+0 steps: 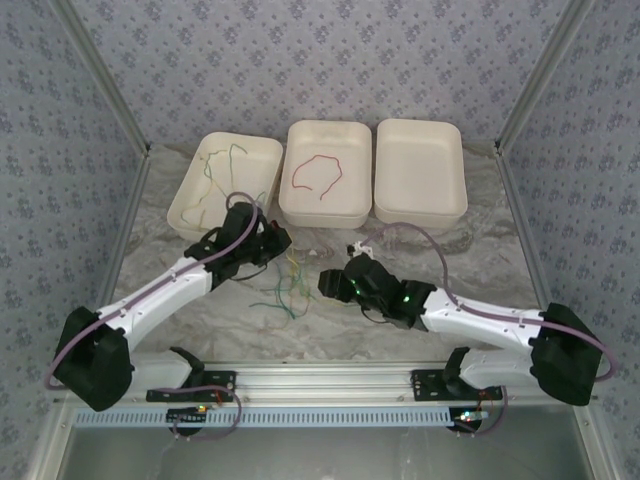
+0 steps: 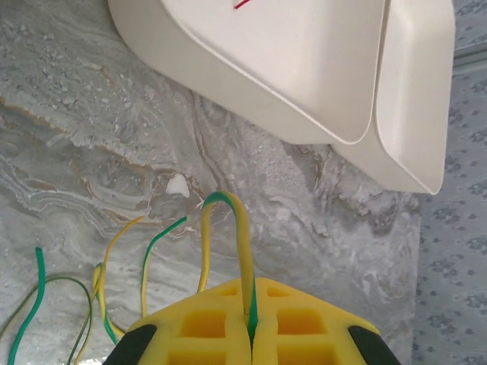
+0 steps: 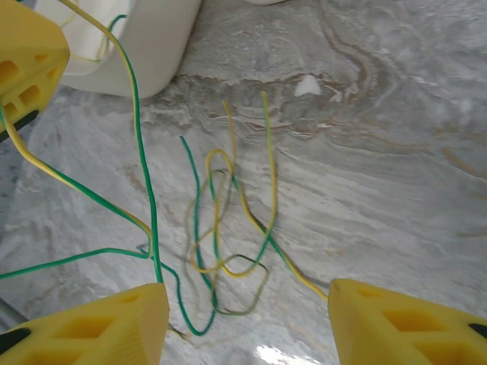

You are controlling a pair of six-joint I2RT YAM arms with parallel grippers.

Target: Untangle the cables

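Counter [image 1: 480, 290]: three white trays [image 1: 420, 170] in a row. Left jaws together, clamped on one green-yellow cable [image 2: 242, 228] in front of the middle tray [image 1: 322, 214]. Right jaws apart, empty, over the cable tangle [image 3: 228, 228] there; count unclear. One red cable [image 1: 318, 172] inside the middle tray.
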